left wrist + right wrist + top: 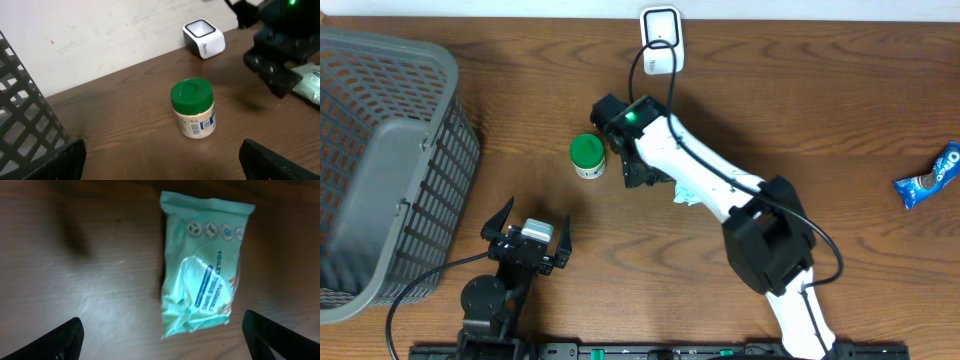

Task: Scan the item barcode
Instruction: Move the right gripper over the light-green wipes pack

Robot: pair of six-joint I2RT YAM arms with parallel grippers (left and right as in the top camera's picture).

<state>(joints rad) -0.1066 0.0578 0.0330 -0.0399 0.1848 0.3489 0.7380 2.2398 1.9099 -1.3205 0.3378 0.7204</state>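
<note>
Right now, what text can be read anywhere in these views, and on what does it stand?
"OREO": on the blue snack pack.
"TOILE": on the green wipes pack; the word runs off at a crease, and the smaller print below is blurred.
Logo on the scanner: too blurred to read.
Label and barcode digits on the jar: too small to read.

Mint-green wipes pack (205, 265) lies flat on the surface (100, 280), printed face up, wrapper crinkled; the blurred lettering appears to read toilet tissue wipes. Green-lidded jar (194, 107) stands upright, barcode showing on its side label. White scanner (203, 38) sits near the far edge, well apart from the jar.
</note>
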